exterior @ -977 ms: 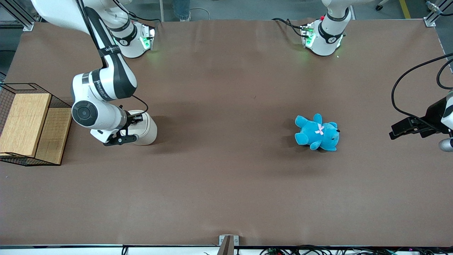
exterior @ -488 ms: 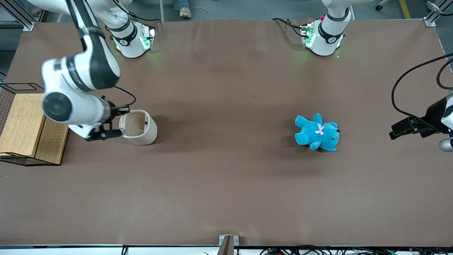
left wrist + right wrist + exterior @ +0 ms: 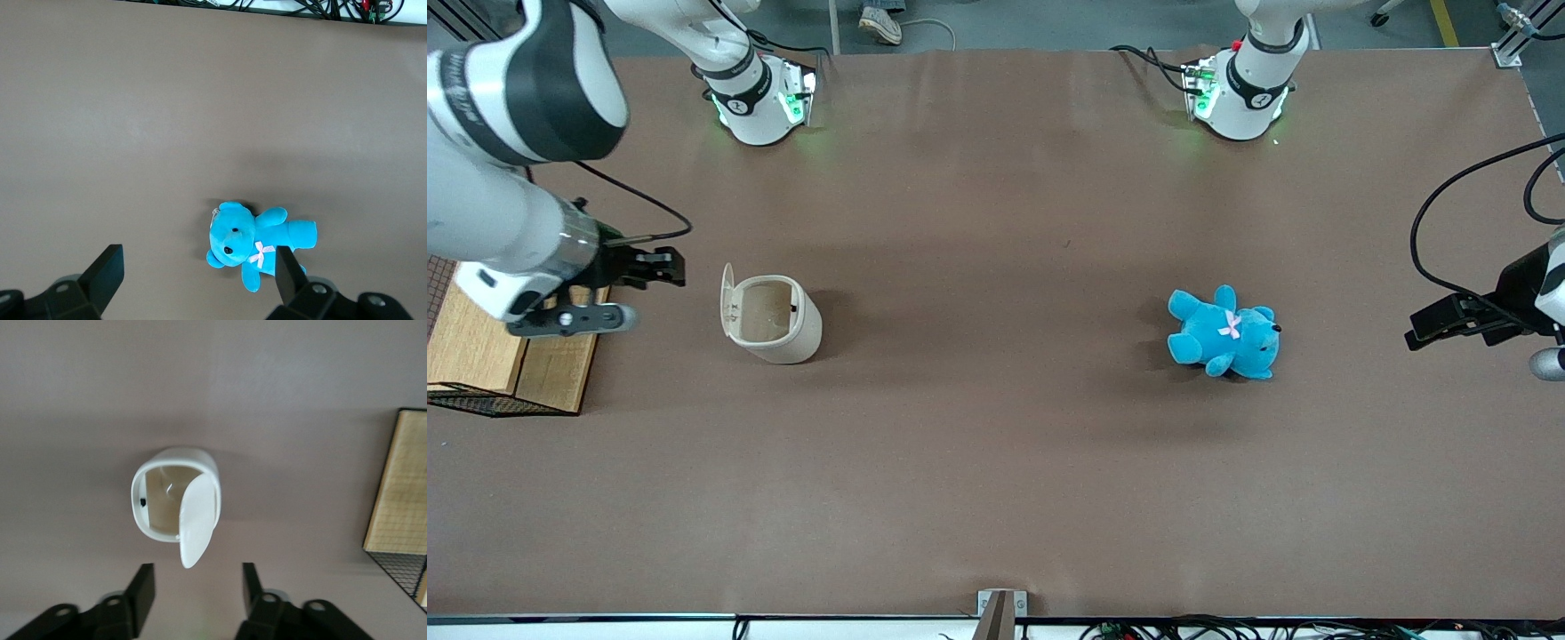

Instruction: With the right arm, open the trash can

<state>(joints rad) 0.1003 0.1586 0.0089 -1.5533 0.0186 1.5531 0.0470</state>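
Note:
The cream-white trash can [image 3: 774,320] stands on the brown table toward the working arm's end. Its flip lid [image 3: 728,303] is swung up and stands open, showing the tan inside. In the right wrist view the trash can [image 3: 175,495] shows with its lid [image 3: 197,520] hanging open above the mouth. My right gripper [image 3: 662,267] hovers beside the can, between it and the wire basket, apart from the lid. In the right wrist view the gripper [image 3: 197,597] is open and empty, with the lid's tip a short way off its fingertips [image 3: 143,590].
A wire basket with wooden blocks [image 3: 489,311] sits at the working arm's end of the table, right beside the gripper; it also shows in the right wrist view [image 3: 400,500]. A blue teddy bear [image 3: 1224,333] lies toward the parked arm's end.
The right arm has lifted and drawn away from the can toward the basket. The lid, covered by the gripper one second ago, now stands fully open.

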